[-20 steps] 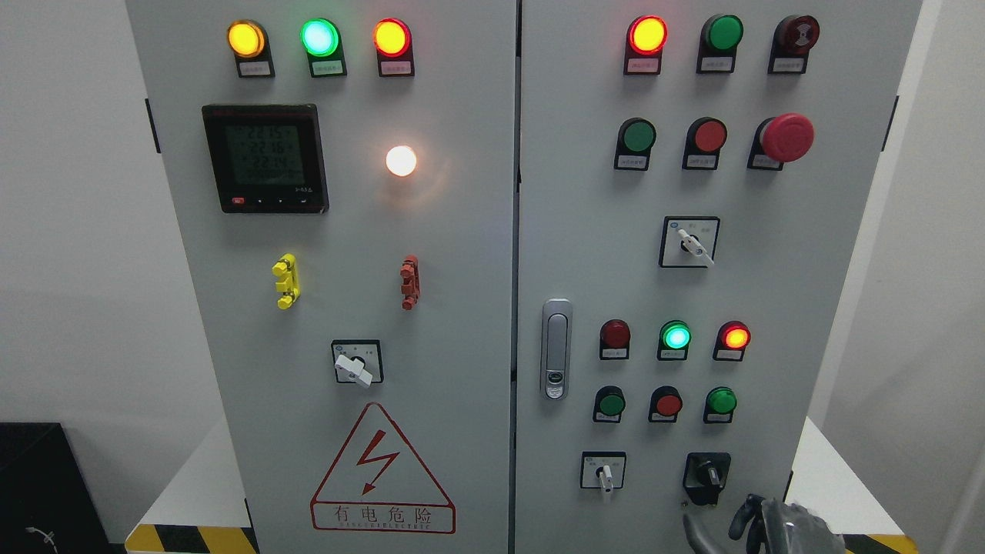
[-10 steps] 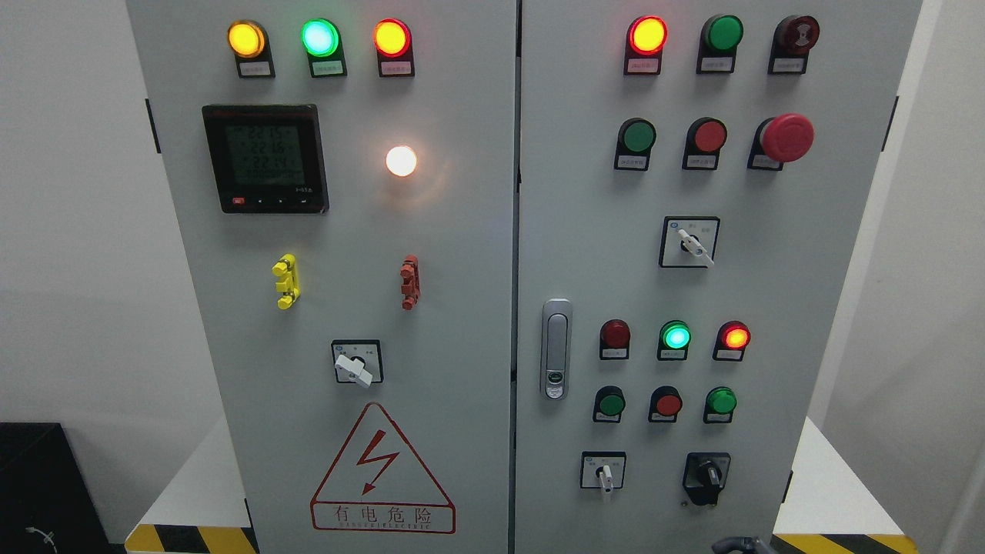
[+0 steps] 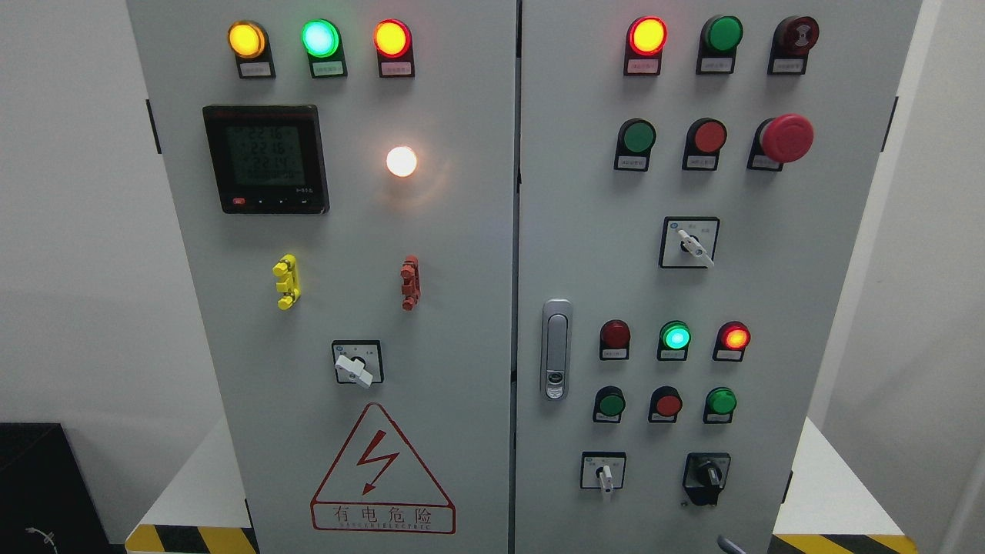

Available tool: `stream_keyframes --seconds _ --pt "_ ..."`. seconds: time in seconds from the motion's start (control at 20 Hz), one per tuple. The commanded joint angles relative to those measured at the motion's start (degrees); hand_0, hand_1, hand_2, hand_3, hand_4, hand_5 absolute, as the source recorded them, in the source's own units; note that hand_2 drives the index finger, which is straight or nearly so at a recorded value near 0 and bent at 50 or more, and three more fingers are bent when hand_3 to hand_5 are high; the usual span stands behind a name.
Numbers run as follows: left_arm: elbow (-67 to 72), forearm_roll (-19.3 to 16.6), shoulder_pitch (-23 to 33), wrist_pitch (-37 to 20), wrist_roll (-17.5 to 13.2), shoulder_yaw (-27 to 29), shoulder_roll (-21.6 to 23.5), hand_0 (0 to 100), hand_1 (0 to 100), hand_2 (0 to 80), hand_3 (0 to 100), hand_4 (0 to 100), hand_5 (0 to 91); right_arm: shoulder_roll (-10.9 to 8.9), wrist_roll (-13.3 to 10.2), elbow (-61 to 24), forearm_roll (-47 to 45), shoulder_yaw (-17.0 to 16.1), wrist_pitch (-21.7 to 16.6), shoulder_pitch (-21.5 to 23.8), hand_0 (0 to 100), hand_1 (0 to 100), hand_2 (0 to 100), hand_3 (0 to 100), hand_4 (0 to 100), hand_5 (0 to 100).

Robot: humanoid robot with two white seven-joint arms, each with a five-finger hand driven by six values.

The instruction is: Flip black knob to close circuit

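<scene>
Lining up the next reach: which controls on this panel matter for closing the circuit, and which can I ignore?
Job:
black knob, lower right of the right door

Ignore:
white selector switches
red emergency stop button
digital meter
door handle
indicator lamps

In front of me stands a grey two-door cabinet (image 3: 462, 231). On its left door, three lit lamps run along the top: yellow (image 3: 246, 39), green (image 3: 319, 38) and orange-red (image 3: 391, 38). Below them sits a black digital meter (image 3: 265, 159) with a glowing white lamp (image 3: 401, 161) to its right. Lower down I see a yellow clip (image 3: 285, 282), a red clip (image 3: 410, 282), a white selector switch (image 3: 356, 363) and a red triangular warning sign (image 3: 382, 471). On the right door I see a red mushroom button (image 3: 786, 138), a silver door latch (image 3: 555, 349) and two more white selector switches (image 3: 690, 242) (image 3: 603, 470). A lit green lamp (image 3: 676, 337) glows just above the lower row of buttons.
</scene>
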Motion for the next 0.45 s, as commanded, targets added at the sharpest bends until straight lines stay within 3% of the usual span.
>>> stream_keyframes --seconds 0.0,0.4 --pt "1.2 -1.2 0.0 0.0 0.0 -1.1 0.0 0 0 0.0 0 0 0.0 -0.32 0.3 0.4 -7.1 0.1 -0.5 1.5 0 10 0 0 0 0" --pt "1.2 -1.2 0.0 0.0 0.0 -1.1 0.0 0 0 0.0 0 0 0.0 -0.32 0.4 1.1 -7.2 0.6 -0.6 1.7 0 10 0 0 0 0"
